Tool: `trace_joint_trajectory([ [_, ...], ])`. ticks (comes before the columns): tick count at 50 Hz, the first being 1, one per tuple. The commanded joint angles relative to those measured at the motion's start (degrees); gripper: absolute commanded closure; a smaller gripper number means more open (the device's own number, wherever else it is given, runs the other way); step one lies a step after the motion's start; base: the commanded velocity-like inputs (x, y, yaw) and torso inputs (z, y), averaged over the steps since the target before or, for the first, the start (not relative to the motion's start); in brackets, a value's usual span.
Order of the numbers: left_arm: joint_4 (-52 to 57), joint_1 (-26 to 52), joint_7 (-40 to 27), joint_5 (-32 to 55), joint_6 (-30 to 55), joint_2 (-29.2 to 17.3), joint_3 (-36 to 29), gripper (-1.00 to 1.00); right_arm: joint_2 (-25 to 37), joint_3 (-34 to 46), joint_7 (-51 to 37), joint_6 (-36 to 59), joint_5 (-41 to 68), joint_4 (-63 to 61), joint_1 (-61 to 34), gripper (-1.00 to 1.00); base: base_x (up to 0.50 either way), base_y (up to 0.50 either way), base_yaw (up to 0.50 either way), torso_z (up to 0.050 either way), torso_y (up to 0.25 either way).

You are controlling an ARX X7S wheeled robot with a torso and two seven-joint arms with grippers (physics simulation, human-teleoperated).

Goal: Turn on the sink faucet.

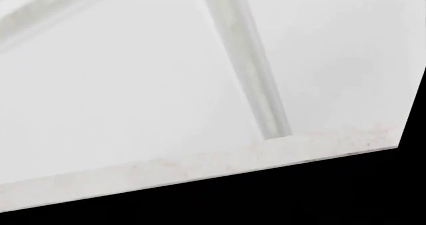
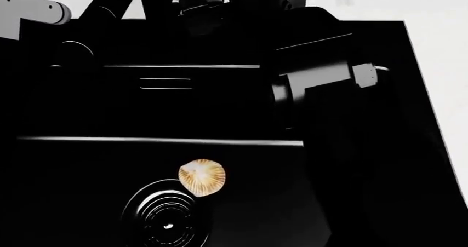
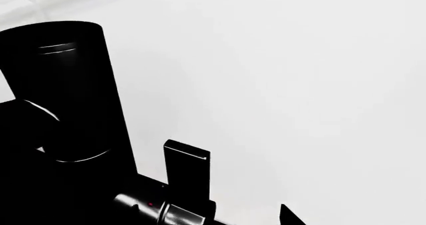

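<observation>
The sink (image 2: pixel 87 165) is a glossy black basin that fills the head view, with a ringed drain (image 2: pixel 168 220) and a slot overflow (image 2: pixel 165 83). The sink faucet shows in the right wrist view as a black upright post (image 3: pixel 67 85) with a short black lever (image 3: pixel 187 172) on a shiny stub (image 3: pixel 159 211). My right arm (image 2: pixel 321 85) reaches over the basin's right side toward the back. Only one right fingertip (image 3: pixel 288 217) shows, apart from the lever and to one side of it. My left gripper's fingers do not show in any view.
A tan scallop shell (image 2: pixel 201 177) lies in the basin just above the drain. A white counter (image 2: pixel 439 50) runs along the sink's right side. The left wrist view shows only white panels (image 1: pixel 133 85), a pale ledge (image 1: pixel 199 167) and blackness below.
</observation>
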State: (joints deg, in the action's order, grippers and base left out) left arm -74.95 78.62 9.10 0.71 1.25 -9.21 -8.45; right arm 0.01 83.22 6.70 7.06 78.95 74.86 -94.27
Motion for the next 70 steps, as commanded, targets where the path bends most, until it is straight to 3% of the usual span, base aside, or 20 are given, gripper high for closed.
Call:
trace_joint_trajectory([
  [1, 0.04, -0.28, 0.07, 0.22, -0.41, 0.12, 0.31, -1.00, -0.01, 4.00, 0.06, -1.43, 4.62, -0.26, -1.35, -1.00, 0.00, 0.00, 0.00, 0.000, 0.000],
  [60, 0.04, 0.20, -1.92, 0.10, -0.99, -0.68, 1.71, -1.00, -0.01, 5.24, -0.15, -3.68, 5.60, -0.85, -0.46, -1.00, 0.04, 0.00, 0.00, 0.004, -0.021],
  [70, 0.03, -0.06, -2.02, 0.08, -0.66, -0.93, 1.90, -1.00, -0.01, 4.64, -5.12, -6.72, 7.40, -0.91, 0.64, -1.00, 0.00, 0.00, 0.00, 0.000, 0.000],
])
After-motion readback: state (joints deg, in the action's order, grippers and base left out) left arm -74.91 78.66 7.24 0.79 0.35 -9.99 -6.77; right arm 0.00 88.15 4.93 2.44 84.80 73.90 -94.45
